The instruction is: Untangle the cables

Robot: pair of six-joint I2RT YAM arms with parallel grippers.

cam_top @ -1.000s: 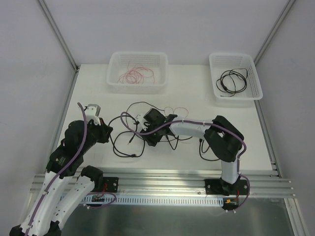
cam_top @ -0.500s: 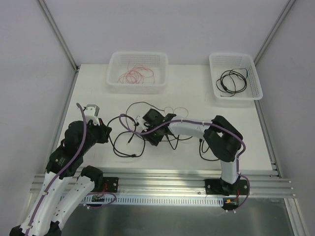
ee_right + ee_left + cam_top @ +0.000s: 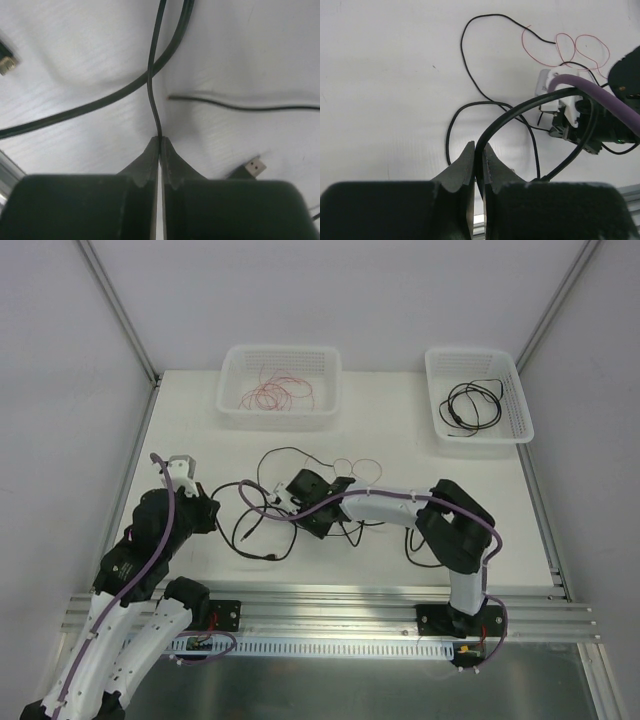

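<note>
Newly, right claw [image 3: 160, 142] tight on cable [image 3: 150, 75].

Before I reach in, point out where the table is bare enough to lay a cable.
Bare: the table between the red-wire basket and the black-cable basket; also between the black-cable basket and the right arm's elbow. Crowded: the middle, where the cables loop around the right claw.

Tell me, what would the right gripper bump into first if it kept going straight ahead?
Probably the thicker black cable crossing just ahead. The right gripper is shut on a thin black cable running the same way. Depth is unclear; the table might come first.
</note>
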